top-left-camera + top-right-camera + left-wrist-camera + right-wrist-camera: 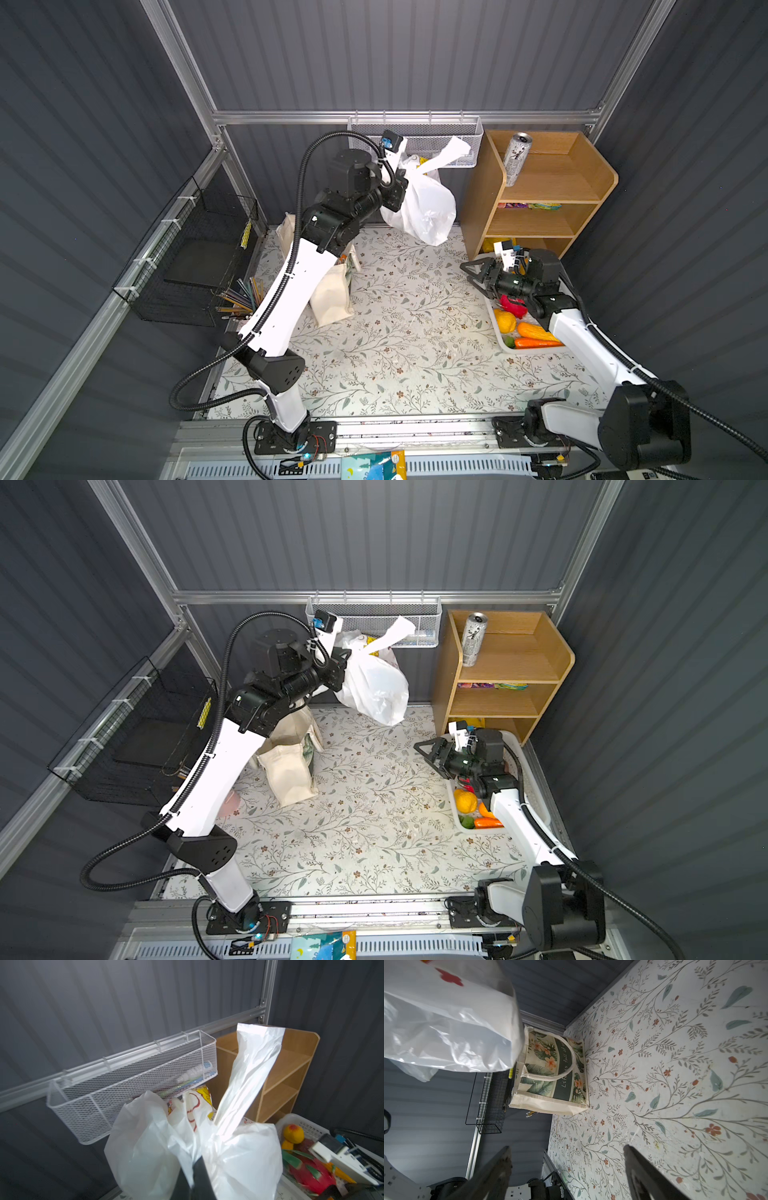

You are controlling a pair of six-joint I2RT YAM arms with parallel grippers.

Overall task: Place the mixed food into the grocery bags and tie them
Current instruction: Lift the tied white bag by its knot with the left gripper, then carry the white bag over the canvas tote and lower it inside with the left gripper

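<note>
Left gripper (395,198) jaws clench the white plastic handle bag (426,208) beside the mesh basket (436,135); right gripper (473,270) jaws are released. Bag looks light, floppy, slippery; take the free handle strap (452,150).

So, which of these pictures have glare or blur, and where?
Left wrist view: glare nearly washes out the raised handle of the white plastic bag. Right wrist view: that bag's edge is smeared, and the open right gripper looks dark and soft. Both top views: the floral table is sharp.
</note>
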